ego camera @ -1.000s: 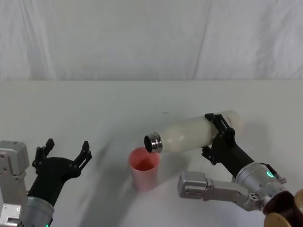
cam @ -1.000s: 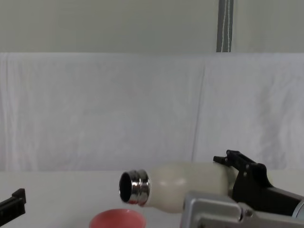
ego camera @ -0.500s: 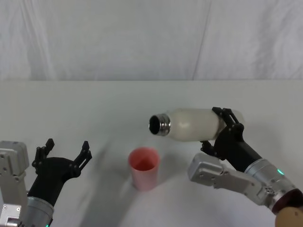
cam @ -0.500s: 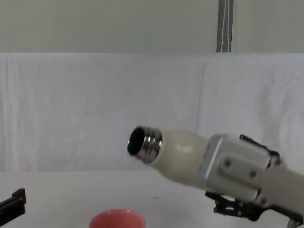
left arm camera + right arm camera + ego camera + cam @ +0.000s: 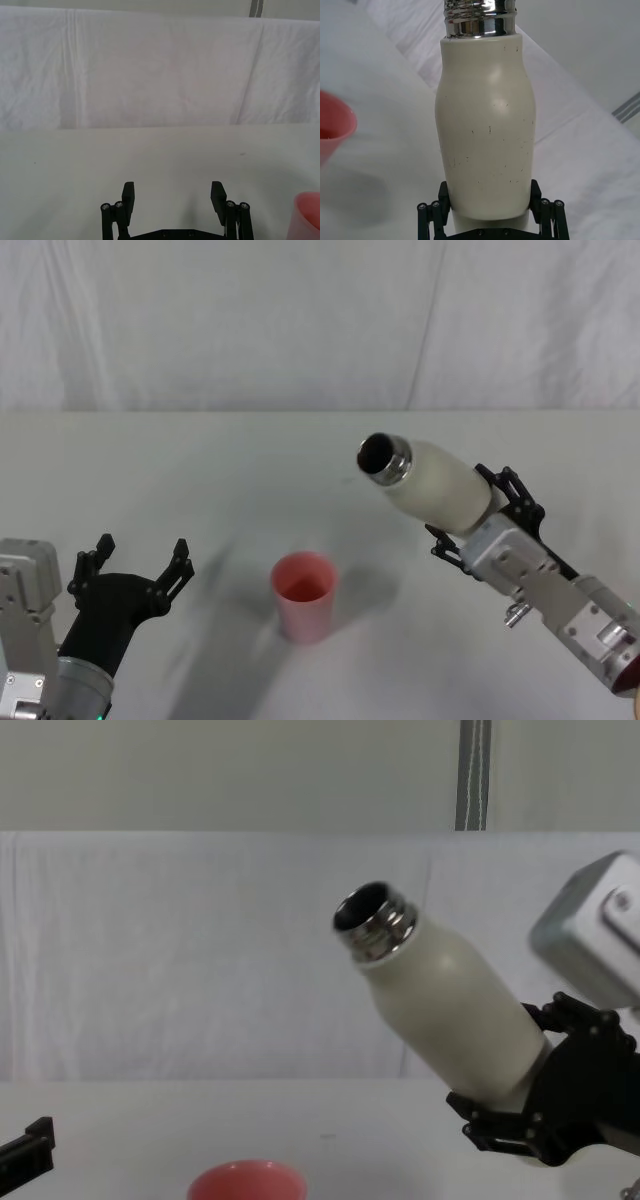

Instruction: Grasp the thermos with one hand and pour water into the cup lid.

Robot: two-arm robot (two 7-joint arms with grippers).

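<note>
Thermos (image 5: 435, 483) held tilted, mouth raised, up and right of the cup lid (image 5: 304, 593), base pinched in my right gripper (image 5: 478, 522). Left gripper (image 5: 138, 560) idles spread, left of the cup lid. Best raised upright slowly, avoiding drips.

The tall cream-white matte thermos (image 5: 487, 125) bears fine scuffs below its shiny threaded steel neck (image 5: 479, 17); the small smooth pink-red plastic cup lid (image 5: 304, 595) looks matte.
</note>
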